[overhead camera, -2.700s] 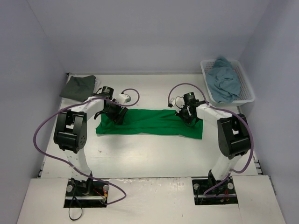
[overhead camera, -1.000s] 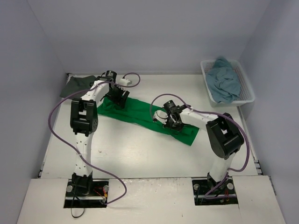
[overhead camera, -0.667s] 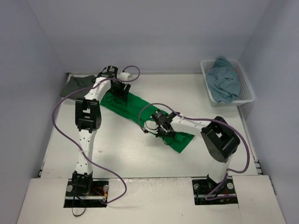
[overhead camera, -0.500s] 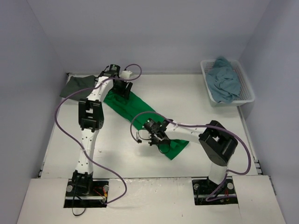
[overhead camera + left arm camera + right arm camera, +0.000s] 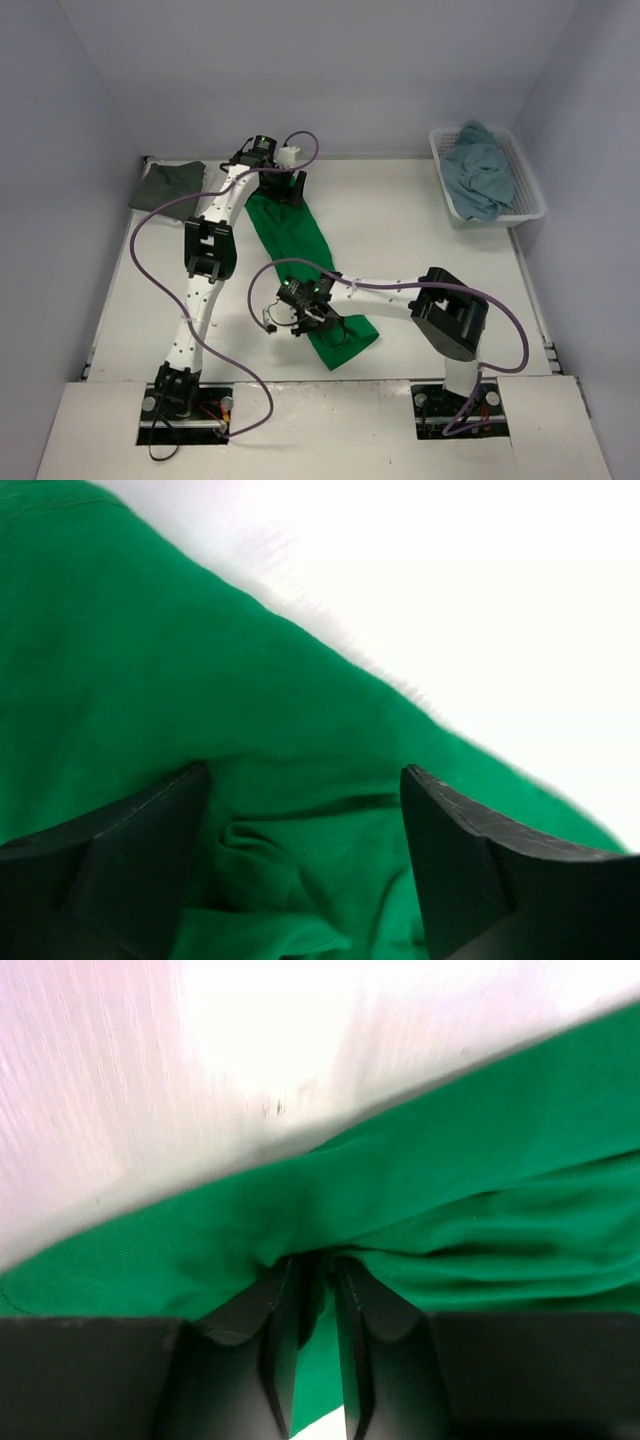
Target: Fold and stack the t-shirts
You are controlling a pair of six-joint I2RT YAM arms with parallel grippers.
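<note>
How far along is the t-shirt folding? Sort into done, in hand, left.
Done: the grey t-shirt lies aside at the far-left corner. In hand: the green t-shirt, a long strip, pinched by the right pincer; left pincer open over it. Left: the teal t-shirt heaped in the basket.

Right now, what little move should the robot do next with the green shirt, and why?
Probably open the right gripper and let go. It pinches a fold at the near end of the green t-shirt, while the left gripper at the far end stands open over the cloth. Letting go would likely let the shirt settle flat for folding.
</note>
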